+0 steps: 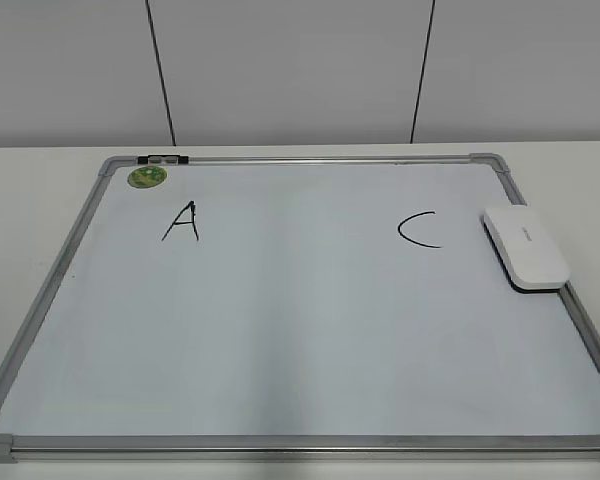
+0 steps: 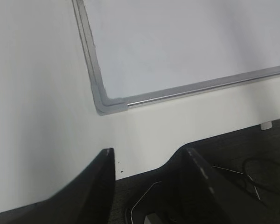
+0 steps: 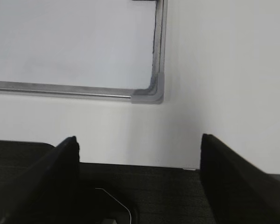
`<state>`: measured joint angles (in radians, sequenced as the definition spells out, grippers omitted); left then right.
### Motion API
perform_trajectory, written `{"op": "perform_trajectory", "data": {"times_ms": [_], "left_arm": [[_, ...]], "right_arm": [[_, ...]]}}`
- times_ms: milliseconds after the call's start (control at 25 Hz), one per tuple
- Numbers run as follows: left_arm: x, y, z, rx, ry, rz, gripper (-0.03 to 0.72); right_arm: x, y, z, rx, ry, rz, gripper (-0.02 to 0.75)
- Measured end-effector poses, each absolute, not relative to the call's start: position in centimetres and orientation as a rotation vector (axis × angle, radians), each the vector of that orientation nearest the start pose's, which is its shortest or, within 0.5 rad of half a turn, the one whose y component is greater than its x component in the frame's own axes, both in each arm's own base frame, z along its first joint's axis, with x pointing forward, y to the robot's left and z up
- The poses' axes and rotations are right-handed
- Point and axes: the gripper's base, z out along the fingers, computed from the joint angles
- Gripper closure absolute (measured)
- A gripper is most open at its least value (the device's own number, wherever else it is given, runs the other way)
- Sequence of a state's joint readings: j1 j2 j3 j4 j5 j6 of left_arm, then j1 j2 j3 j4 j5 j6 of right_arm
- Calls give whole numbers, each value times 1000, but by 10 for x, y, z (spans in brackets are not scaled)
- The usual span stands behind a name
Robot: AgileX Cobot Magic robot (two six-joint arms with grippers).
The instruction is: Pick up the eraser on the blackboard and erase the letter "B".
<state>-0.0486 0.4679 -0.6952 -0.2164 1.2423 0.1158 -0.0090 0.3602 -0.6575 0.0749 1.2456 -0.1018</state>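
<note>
Item 1, nearest: my left gripper (image 2: 147, 175), jaws apart and holding nothing, above the table edge near a blackboard corner. Item 2: my right gripper (image 3: 140, 163), jaws wide and empty, likewise off the board by its other near corner. Item 3: the blackboard (image 1: 50, 290), flat on the white table (image 1: 30, 180). Item 4: the eraser (image 1: 525, 248), resting on the board's right frame, just beside the "C" (image 1: 418, 230). Item 5: the "A" (image 1: 182, 222), left. I see no "B" between them. Item 6, farthest: a green magnet (image 1: 147, 177), top-left corner.
</note>
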Motion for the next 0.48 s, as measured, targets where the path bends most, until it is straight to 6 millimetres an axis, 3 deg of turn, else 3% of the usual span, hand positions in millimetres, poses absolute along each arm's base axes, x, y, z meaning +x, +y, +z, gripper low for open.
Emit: {"op": "perform_trajectory", "data": {"times_ms": [240,480], "left_arm": [[33,-15,281,165,2470,-194,335],[34,-10,280,153,2427,-121,335]], "right_arm": [[25,2,273,-99,2465,-1,144],[30,-2,268,-96,2420,-77,144]]}}
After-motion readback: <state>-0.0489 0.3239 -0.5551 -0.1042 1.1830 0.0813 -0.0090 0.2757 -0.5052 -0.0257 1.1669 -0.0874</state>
